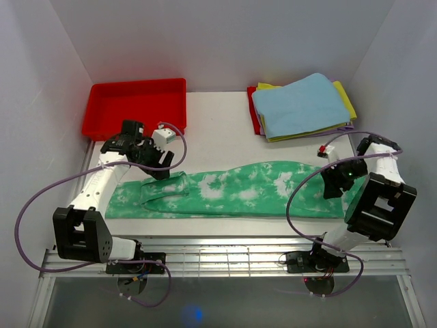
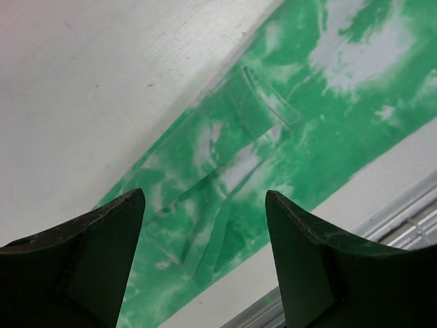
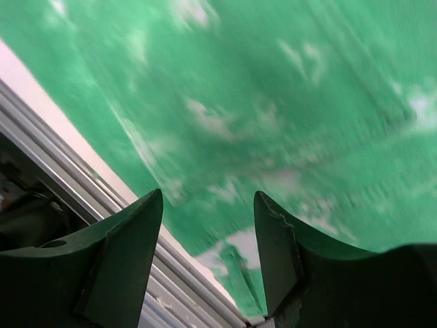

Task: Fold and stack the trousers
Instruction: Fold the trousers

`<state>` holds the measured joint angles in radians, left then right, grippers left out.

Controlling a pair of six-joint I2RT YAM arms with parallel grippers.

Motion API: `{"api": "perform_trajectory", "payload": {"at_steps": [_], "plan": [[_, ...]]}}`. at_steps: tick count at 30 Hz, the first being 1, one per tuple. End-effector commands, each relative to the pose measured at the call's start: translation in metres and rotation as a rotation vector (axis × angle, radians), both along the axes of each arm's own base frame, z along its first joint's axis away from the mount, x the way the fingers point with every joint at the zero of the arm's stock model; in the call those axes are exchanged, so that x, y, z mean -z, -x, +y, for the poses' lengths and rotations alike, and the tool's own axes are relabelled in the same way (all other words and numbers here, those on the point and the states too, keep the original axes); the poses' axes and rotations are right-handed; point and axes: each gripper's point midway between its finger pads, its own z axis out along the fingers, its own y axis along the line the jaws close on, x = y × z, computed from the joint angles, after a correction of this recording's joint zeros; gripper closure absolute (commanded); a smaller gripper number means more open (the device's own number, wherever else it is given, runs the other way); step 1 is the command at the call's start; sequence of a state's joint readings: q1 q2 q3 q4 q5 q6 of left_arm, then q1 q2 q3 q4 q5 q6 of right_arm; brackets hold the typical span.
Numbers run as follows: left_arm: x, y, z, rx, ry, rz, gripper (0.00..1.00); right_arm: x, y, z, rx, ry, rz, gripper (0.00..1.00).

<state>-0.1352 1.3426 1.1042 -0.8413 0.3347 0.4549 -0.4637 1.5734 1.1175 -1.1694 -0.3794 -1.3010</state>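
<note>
On the table point(image 1: 218, 130), close to its front edge, the trousers point(image 1: 232, 195) lie in a long flat band. The left gripper point(image 2: 205, 201) hangs over the left end, fingers spread, empty; the right gripper point(image 3: 208, 198) hangs over the right end, likewise released. Risk: a one-layer pinch, or fabric dragged off the front edge.

A red tray point(image 1: 136, 102) sits at the far left corner of the white table point(image 1: 218, 133). At the far right corner lies a stack of folded cloths: a light blue cloth point(image 1: 300, 104) on top, a yellow cloth point(image 1: 346, 101) under it, and a red cloth point(image 1: 254, 117) showing at the stack's left side. A slatted metal rail point(image 1: 225, 256) runs along the near edge.
</note>
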Motion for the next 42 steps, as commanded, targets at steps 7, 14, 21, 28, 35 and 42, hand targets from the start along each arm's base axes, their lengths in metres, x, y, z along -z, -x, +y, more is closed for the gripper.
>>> {"api": "perform_trajectory", "payload": {"at_steps": [7,14,21,28,35,42], "plan": [[-0.038,0.037,-0.042,0.228,0.341,0.042,0.27,-0.074,-0.014,0.175,-0.296,-0.175,-0.156,0.48],[-0.032,0.032,-0.042,0.128,0.364,0.097,0.19,-0.016,0.035,0.246,-0.555,-0.054,-0.179,0.52],[-0.021,0.017,-0.04,0.019,0.369,0.121,0.09,0.01,0.045,0.282,-0.661,0.012,-0.208,0.52],[-0.018,-0.023,-0.023,0.055,0.229,0.096,0.07,0.033,0.045,0.28,-0.678,0.077,-0.191,0.45],[-0.015,-0.009,-0.032,0.498,0.139,0.071,0.12,0.04,0.058,0.276,-0.707,0.075,-0.145,0.46],[-0.015,-0.009,-0.047,0.753,0.108,-0.009,0.12,0.042,0.053,0.277,-0.688,0.086,-0.16,0.63]]}}
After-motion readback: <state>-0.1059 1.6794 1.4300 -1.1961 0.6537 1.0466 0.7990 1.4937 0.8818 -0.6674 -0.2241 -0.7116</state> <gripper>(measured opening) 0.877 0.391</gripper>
